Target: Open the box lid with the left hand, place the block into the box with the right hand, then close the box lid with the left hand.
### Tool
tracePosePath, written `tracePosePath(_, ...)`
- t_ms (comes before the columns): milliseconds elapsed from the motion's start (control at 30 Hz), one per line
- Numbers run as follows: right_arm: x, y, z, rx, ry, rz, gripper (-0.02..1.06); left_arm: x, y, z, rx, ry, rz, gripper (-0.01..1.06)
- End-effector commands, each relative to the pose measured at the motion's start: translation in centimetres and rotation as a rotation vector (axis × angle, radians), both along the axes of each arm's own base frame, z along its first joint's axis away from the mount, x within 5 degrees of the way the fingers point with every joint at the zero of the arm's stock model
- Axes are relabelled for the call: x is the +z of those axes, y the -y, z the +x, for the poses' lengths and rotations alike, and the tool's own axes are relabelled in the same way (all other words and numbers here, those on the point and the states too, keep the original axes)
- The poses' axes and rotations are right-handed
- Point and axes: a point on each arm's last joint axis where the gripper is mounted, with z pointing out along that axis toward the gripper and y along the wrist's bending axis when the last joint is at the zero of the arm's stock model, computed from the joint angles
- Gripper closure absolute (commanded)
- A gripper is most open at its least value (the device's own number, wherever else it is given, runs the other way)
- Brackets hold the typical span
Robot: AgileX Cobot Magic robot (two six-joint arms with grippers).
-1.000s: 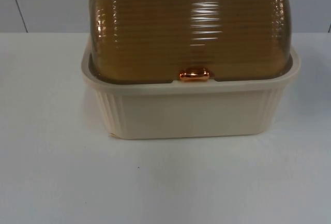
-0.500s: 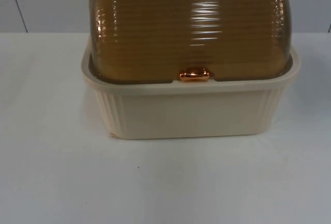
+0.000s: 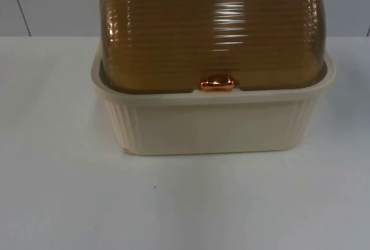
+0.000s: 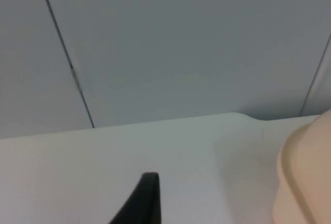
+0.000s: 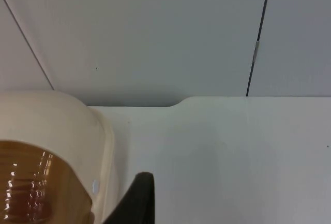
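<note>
White table (image 3: 58, 192) meets grey partition (image 3: 52, 2); your box (image 3: 211, 123) sits mid-table, amber lid (image 3: 211, 30) shut, copper latch (image 3: 218, 83) on the near side. Left gripper (image 4: 147, 200) waits left of it, right gripper (image 5: 137, 198) right — finger spacing I cannot tell. Miss that small latch and you'll shove the box; no block visible.

three views, box (image 3: 211, 120) in common

Even, soft overhead light is cast across the white table (image 3: 58, 204); bright streaks of glare are seen on the ribbed amber lid (image 3: 231, 19), and a faint shadow is thrown beneath the cream box (image 3: 214, 126).
</note>
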Motion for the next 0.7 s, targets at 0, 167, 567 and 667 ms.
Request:
tracePosePath(0, 0.4, 0.0, -0.5, -0.006, 0.015, 0.005, 0.08, 0.5, 0.2, -0.4, 0.003, 0.011, -0.033, 0.0)
tracePosePath(167, 1.7, 0.1, -1.7, -0.016, 0.096, -0.02, 0.08, 2.1, 0.0, -1.5, 0.008, 0.08, -0.028, 0.0)
tracePosePath(567, 7.0, 0.2, -5.7, -0.071, 0.48, 0.02, 0.08, 8.9, -0.6, -6.8, 0.057, 0.433, -0.046, 0.0)
tracePosePath(667, 6.8, 0.0, -7.1, -0.053, 0.413, 0.009, 0.08, 10.4, -0.7, -9.1, 0.054, 0.499, -0.048, 0.0)
